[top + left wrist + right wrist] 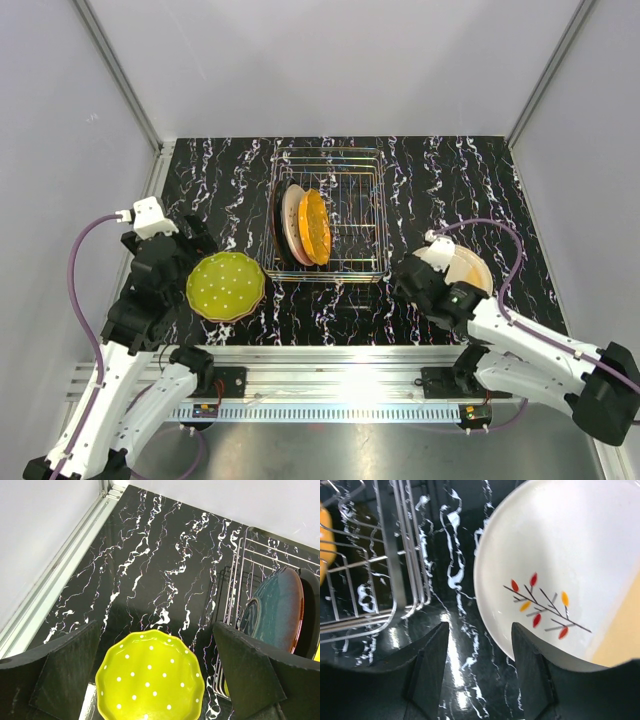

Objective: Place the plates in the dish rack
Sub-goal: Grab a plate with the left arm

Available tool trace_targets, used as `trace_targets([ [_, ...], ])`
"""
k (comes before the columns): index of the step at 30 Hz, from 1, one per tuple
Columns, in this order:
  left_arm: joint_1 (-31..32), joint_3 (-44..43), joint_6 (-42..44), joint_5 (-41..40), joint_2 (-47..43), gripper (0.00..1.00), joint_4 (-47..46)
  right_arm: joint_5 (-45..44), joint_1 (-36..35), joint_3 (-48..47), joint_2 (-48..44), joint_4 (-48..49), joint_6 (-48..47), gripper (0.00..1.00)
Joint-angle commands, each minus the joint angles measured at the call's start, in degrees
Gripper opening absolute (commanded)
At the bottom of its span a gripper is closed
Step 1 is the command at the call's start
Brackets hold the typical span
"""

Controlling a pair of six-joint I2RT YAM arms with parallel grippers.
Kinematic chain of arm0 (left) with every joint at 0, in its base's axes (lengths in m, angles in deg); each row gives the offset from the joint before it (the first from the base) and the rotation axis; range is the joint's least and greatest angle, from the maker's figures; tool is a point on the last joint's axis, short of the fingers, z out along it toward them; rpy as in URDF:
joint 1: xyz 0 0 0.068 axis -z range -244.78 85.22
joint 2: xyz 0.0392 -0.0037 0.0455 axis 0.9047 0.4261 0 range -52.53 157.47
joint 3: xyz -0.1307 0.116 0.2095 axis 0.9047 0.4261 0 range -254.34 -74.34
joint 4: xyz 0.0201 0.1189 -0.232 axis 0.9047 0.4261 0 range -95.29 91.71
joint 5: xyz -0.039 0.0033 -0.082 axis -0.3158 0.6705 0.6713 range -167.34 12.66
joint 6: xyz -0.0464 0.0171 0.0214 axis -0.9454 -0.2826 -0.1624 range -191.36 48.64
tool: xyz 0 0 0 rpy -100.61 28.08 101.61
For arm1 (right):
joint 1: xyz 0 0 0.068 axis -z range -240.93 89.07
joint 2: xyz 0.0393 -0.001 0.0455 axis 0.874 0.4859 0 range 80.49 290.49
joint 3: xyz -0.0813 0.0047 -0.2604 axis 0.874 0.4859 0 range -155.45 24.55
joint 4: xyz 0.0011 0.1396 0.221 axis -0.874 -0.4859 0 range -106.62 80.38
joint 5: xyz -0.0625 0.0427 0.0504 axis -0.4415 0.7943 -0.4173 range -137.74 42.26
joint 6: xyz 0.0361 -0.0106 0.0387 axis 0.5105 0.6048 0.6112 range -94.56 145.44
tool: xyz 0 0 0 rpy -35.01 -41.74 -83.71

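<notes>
A yellow-green plate (226, 286) with white dots lies flat on the table left of the dish rack (372, 215). My left gripper (196, 262) is open well above it, and in the left wrist view the plate (149, 682) sits between the spread fingers (65, 665). The rack holds three upright plates: teal, pink and orange (314, 226). A cream plate (468, 266) with a leaf pattern lies right of the rack. My right gripper (418, 280) is open at its left rim. In the right wrist view one finger (530, 665) overlaps the plate's edge (560, 555).
The rack's right slots (360, 230) hold nothing. Its wire frame shows close in the left wrist view (235, 580) and the right wrist view (395, 555). White walls enclose the black marble table (230, 180), with a metal rail along the near edge.
</notes>
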State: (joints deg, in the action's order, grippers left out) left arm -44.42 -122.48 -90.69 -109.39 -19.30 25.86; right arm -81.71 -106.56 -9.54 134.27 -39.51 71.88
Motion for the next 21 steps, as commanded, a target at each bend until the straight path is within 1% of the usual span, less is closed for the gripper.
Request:
trace_targets([
  [1, 0.29, 0.06, 0.61, 0.68, 0.25, 0.99, -2.15, -9.79, -3.59, -2.65, 0.01, -6.23, 7.0, 0.6],
  [3, 0.38, 0.15, 0.7, 0.76, 0.43, 0.99, -2.07, -10.76, -4.38, -3.61, 1.14, -7.2, 7.53, 0.59],
  [7, 0.47, 0.06, 0.7, 0.94, 0.52, 0.99, -2.15, -12.6, -5.96, -6.78, 5.98, -12.29, 8.06, 0.59],
  [11, 0.56, -0.02, 0.79, 1.55, 0.87, 0.99, -2.24, -12.08, -7.72, -7.4, 9.23, -11.59, 6.3, 0.6],
  [14, 0.56, -0.2, 1.14, 2.95, 1.22, 0.99, -2.07, -11.73, -9.03, -7.22, 12.22, -11.86, 6.83, 0.61],
  [15, 0.65, -0.2, 1.57, 4.27, 1.13, 0.99, -2.24, -11.81, -9.48, -7.14, 13.53, -11.77, 7.35, 0.61],
  [16, 1.17, 0.06, 2.45, 8.28, 0.96, 0.99, -2.59, -12.6, -9.74, -7.22, 14.24, -12.81, 8.22, 0.61],
  [17, 1.61, 0.5, 2.98, 10.76, 0.78, 0.99, -4.16, -13.13, -10.09, -7.4, 14.94, -13.7, 10.15, 0.61],
  [19, 2.92, 0.86, 3.86, 15.77, 1.04, 0.99, -4.7, -13.75, -10.45, -7.57, 16.96, -13.97, 10.52, 0.62],
  [21, 3.81, 0.42, 4.21, 16.67, 2.53, 0.99, -4.27, -14.53, -10.54, -7.66, 19.07, -14.84, 13.14, 0.64],
])
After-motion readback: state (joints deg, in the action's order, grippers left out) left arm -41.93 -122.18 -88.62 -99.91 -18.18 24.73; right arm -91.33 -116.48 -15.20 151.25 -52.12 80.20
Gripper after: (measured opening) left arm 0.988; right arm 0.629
